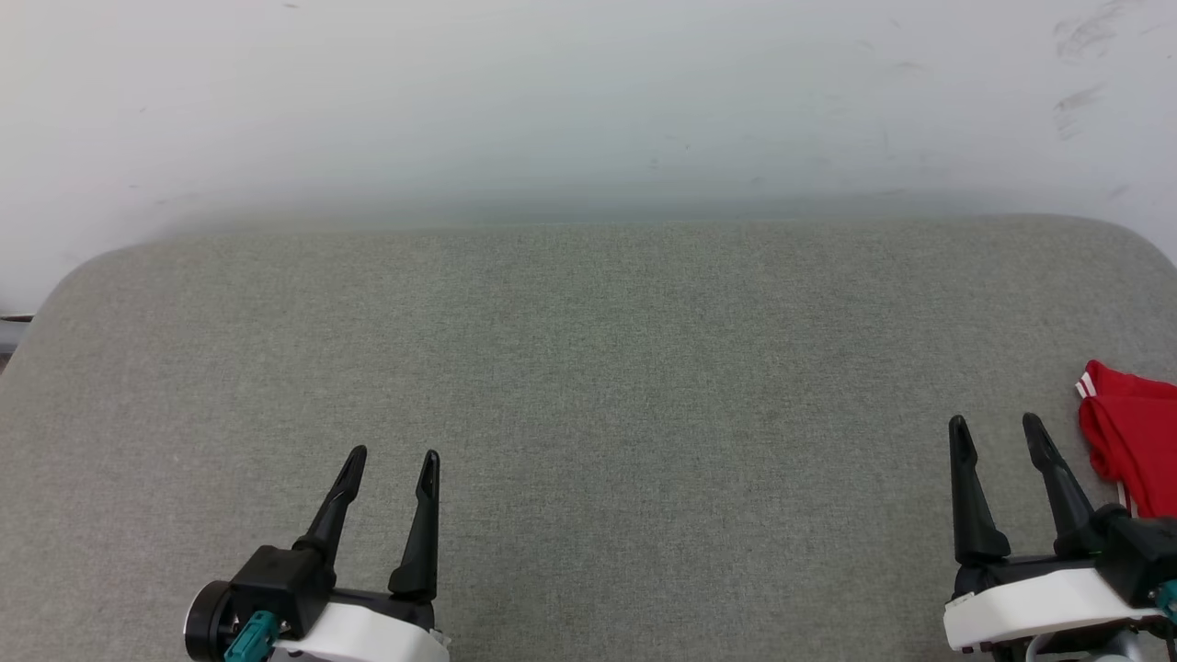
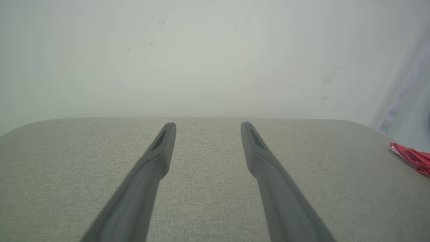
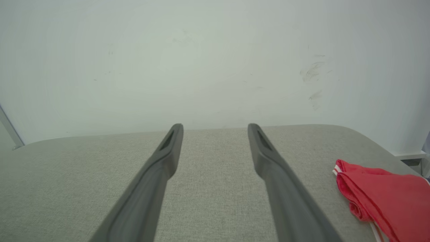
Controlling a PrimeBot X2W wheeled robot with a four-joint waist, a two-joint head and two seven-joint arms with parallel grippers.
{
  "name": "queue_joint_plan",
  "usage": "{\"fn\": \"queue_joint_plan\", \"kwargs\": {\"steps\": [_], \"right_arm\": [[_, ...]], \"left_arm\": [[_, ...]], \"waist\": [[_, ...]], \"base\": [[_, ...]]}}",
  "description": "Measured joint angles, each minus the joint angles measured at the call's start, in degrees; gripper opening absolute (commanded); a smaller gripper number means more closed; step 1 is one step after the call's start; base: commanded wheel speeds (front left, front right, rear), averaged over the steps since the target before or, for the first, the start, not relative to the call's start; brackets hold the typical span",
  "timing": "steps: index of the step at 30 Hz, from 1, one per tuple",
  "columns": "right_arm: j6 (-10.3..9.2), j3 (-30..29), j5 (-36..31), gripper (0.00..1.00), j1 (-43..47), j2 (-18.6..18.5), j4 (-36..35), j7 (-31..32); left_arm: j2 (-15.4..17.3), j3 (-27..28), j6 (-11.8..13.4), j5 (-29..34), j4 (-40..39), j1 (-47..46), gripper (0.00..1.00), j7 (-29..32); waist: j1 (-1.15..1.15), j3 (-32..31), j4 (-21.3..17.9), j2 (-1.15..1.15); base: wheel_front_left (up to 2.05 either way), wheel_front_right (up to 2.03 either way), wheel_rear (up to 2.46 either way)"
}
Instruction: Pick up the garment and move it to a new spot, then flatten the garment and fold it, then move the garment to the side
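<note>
At the grey fabric-covered table point(image 1: 588, 368), my left gripper point(image 1: 394, 453) and my right gripper point(image 1: 995, 420) hang over the table's near edge, one toward its near-left part and one toward its near-right corner. Both point at the table's far edge. On each hand the two long dark fingers are spread wide with bare grey cloth between them, and they grasp nothing. The left wrist view looks along my left fingers point(image 2: 147, 174) and the right wrist view along my right fingers point(image 3: 282, 181). In both, the tips are well parted and reach toward the far edge of the table.

The garment point(image 1: 1136, 441) lies on the table's right side, running out of the head view at the table's right border. It is a folded bundle of red cloth with thin white stripes showing at its far-left corner. It sits just to the right of my right gripper, and neither of that hand's fingers touches it. From my left gripper it lies well apart, across the width of the table.

Behind the table's far edge rises a pale wall point(image 1: 552, 110), marked with dark scuffs above the table's far-right corner.
</note>
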Motion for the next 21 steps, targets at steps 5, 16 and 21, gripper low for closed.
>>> {"fn": "queue_joint_plan", "kwargs": {"steps": [5,16,21], "right_arm": [[0.0,-0.24,-0.02,1.0,-0.01,0.03,-0.16,0.0],[0.0,-0.26,0.0,1.0,-0.02,0.04,-0.13,0.0],[0.01,-0.19,0.0,0.0,0.4,0.08,0.86,0.02]], "left_arm": [[0.0,0.14,-0.01,-0.01,0.04,0.15,1.0,0.0],[-0.01,0.3,-0.08,-0.31,1.24,0.16,1.0,0.0],[-0.02,0.2,-0.08,-0.69,2.23,0.45,0.0,0.03]], "waist": [[0.0,0.08,0.04,0.0],[0.0,0.27,0.34,0.0],[0.0,0.46,0.45,0.0]], "base": [[0.0,0.0,0.0],[0.0,0.0,0.0],[0.0,0.0,0.0]]}}
